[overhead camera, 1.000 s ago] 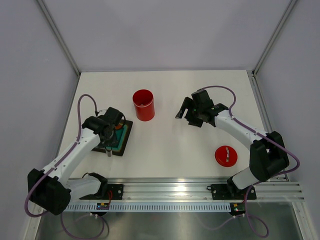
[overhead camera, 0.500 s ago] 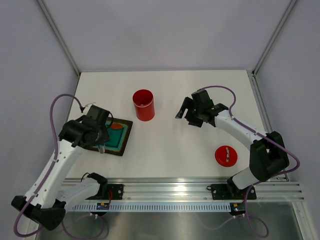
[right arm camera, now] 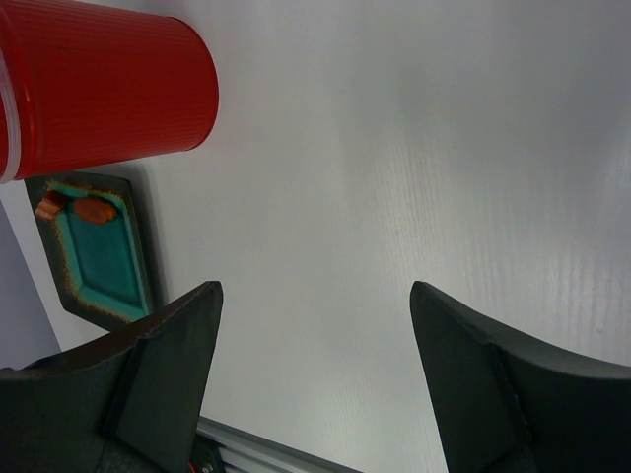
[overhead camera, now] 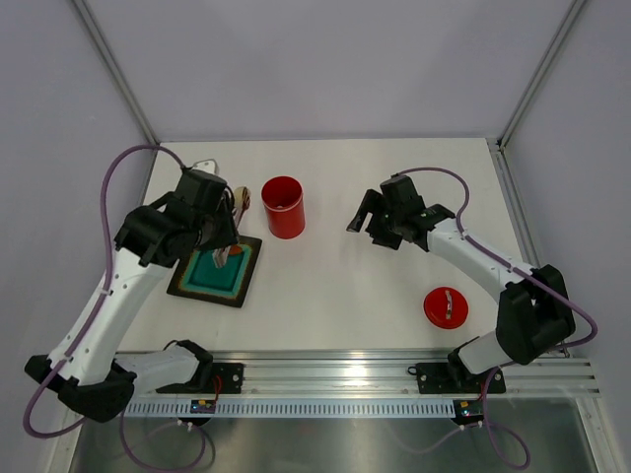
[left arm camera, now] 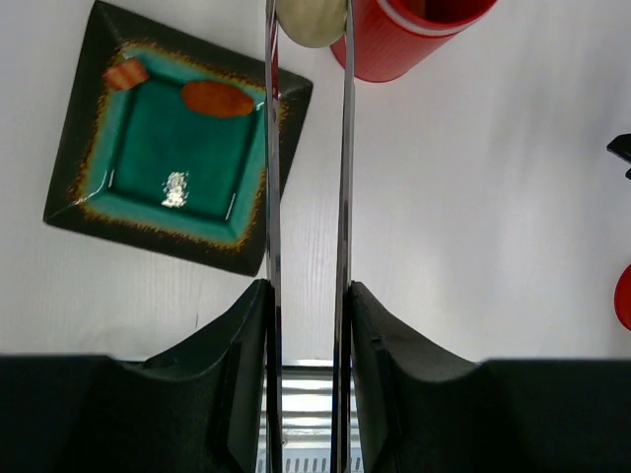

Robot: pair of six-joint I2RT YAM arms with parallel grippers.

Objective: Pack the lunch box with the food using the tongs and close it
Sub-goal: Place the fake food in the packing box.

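Since the earlier view, the left arm has been raised off the black square tray with the teal mat and swung towards the glossy red cylindrical lunch box, while the right arm has been left where it was. The slim silvery metal tongs are clamped between the fingers of the left gripper. Its jaws are drawn partway in, so that the two strips are squeezed almost parallel. A round cream-white ball of toy food is pinched at their tips. The ball is held just beside the lunch box, on its tray side, and is not yet over the open mouth. Two orange food pieces are left on the tray. The right gripper is spread wide and nothing is held in it. The flat round red lid is lying well apart, near the right arm's base.

For the step to be done well, the squeeze should be kept steady until the ball is carried over the rim and centred above the opening. Only then should the tongs be eased apart. A round ball is judged likely to slip or roll away if the pinch is loosened early or the rim is clipped.
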